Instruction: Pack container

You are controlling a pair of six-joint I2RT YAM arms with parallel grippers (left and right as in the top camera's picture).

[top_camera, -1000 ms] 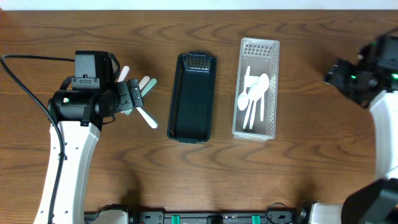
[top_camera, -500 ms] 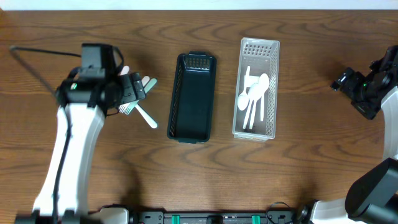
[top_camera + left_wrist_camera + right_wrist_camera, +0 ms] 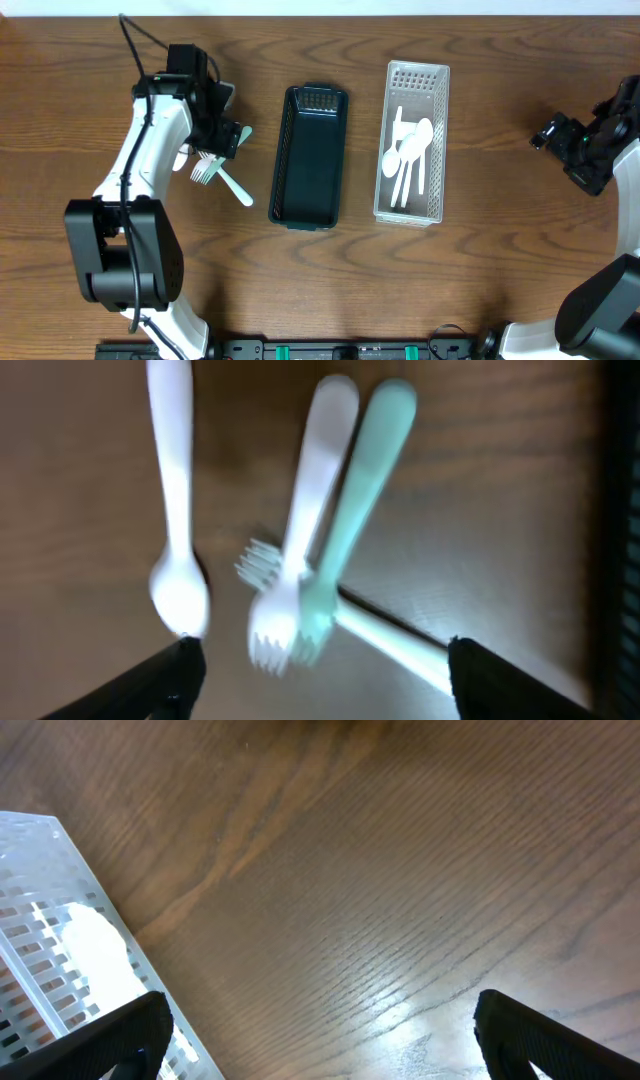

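Wooden desk [image 3: 500, 270] below, my left gripper [image 3: 320, 656] hangs wide above plastic forks [image 3: 305, 550] beside the black bin [image 3: 310, 170], poised to pinch.

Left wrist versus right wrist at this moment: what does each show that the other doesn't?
Only the left wrist: a white spoon, a white fork and a pale green utensil lying loose, plus the edge of the dark tray. Only the right wrist: a corner of the clear slotted bin. Both: the wooden table, and an open, empty gripper: left gripper, right gripper.
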